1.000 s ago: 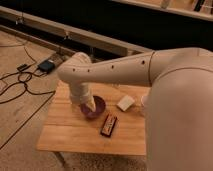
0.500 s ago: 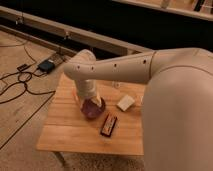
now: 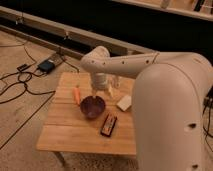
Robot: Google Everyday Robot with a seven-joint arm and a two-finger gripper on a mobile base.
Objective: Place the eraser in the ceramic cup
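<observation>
The eraser, a small off-white block, lies on the wooden table just right of a dark purple bowl. My gripper hangs from the white arm over the bowl's far rim, left of the eraser and apart from it. It holds nothing that I can see. A pale upright thing shows partly behind the wrist; I cannot tell whether it is the ceramic cup or a bottle.
A dark flat rectangular object with reddish marks lies in front of the bowl. An orange stick-like thing lies left of the bowl. Cables and a dark box are on the floor at the left. My arm's bulk fills the right side.
The gripper has come down a little from the bowl's left side and moved back over its far rim. This uncovered the bowl and the orange thing. The eraser has not moved.
</observation>
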